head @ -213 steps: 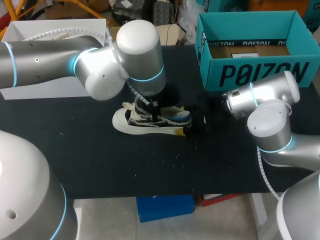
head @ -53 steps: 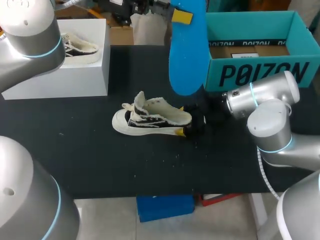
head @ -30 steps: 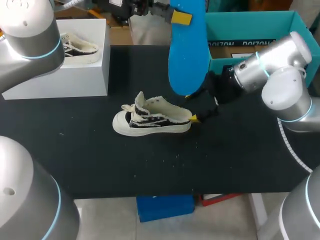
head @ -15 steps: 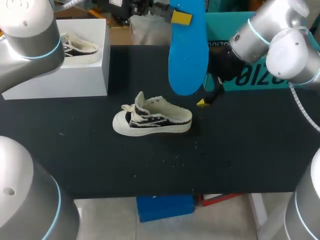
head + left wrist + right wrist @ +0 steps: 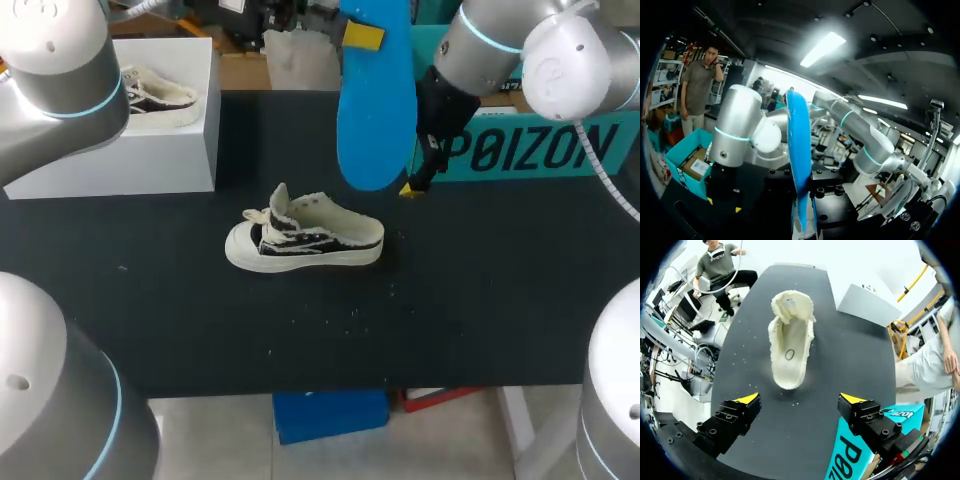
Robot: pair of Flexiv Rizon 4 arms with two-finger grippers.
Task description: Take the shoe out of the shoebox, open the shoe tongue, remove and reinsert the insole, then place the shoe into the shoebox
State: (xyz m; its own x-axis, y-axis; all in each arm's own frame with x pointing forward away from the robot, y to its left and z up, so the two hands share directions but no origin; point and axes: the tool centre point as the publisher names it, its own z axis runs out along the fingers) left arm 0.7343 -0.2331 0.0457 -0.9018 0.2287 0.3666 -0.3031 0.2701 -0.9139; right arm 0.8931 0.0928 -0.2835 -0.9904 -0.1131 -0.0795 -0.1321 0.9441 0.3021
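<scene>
While the left pincer (image 5: 803, 220) clamps the insole (image 5: 375, 110), the right pincer (image 5: 800, 401) gapes facing the shoe (image 5: 790, 342).

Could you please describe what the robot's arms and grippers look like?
The left arm and right arm are rounded silver-grey links with glowing light-blue rings at the joints. A ribbed white cable hangs off the right arm. The right gripper has black, bolted fingers with yellow tips; the left gripper is black with yellow too.
</scene>
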